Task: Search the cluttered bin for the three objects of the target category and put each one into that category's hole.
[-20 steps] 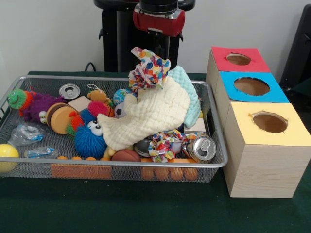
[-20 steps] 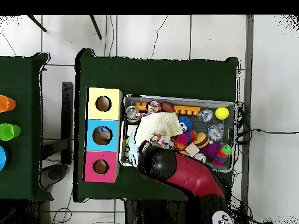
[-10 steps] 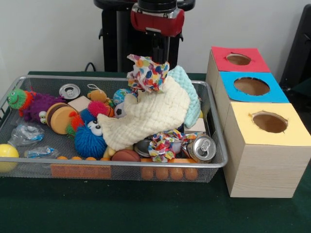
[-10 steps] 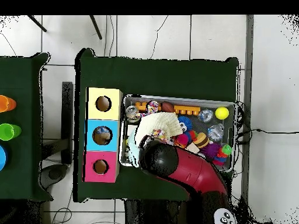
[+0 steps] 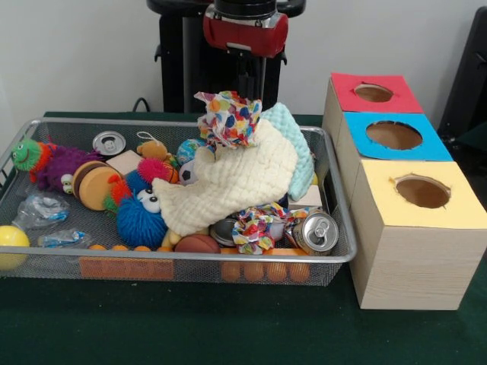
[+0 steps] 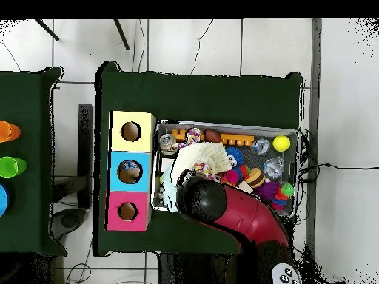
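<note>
The wire mesh bin (image 5: 190, 257) is full of toys and cloths. Two clear crumpled bottles lie at its left end in the front view: one (image 5: 42, 209) further back, one with a blue label (image 5: 65, 238) by the front rim. They also show in the overhead view (image 6: 274, 166) (image 6: 260, 146). A third bottle is hidden. My gripper (image 5: 245, 91) hangs over the bin's back middle, shut on a spotted colourful cloth (image 5: 228, 118) held above a cream cloth (image 5: 236, 182). The blue-surround hole (image 5: 393, 134) is in the middle box at the right.
The red-surround hole (image 5: 373, 93) and the yellow-surround hole (image 5: 421, 192) flank the blue one. Drink cans (image 5: 316, 232) (image 5: 109, 142), a blue fuzzy toy (image 5: 141, 217), a purple caterpillar toy (image 5: 49, 163), a yellow ball (image 5: 11, 245) and a second spotted cloth (image 5: 257, 226) lie in the bin.
My arm has shifted a little left in the front view, and the spotted cloth has moved left with it.
</note>
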You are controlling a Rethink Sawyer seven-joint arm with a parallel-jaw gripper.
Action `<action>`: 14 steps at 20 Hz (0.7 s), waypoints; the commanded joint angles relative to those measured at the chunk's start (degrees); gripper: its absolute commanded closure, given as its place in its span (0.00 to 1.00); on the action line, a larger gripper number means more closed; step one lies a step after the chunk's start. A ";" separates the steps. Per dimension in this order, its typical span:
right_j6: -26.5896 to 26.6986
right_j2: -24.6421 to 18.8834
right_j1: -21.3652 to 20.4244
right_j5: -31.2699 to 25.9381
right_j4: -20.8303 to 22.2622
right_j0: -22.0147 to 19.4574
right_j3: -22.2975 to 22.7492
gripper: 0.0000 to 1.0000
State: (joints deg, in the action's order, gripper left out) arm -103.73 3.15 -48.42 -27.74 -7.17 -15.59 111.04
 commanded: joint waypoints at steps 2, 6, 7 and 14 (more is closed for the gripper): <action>-6.92 -1.51 0.74 -6.70 -0.46 -0.59 -2.63 1.00; -6.58 -1.48 0.57 -4.92 -0.08 -0.71 -2.47 0.00; -6.66 -1.40 0.55 -4.53 -0.05 -0.67 -2.44 0.00; -7.12 0.35 -0.61 -8.91 0.48 0.48 -4.39 0.00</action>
State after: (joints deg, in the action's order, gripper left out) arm -103.73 3.86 -48.51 -28.60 -7.16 -15.22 110.69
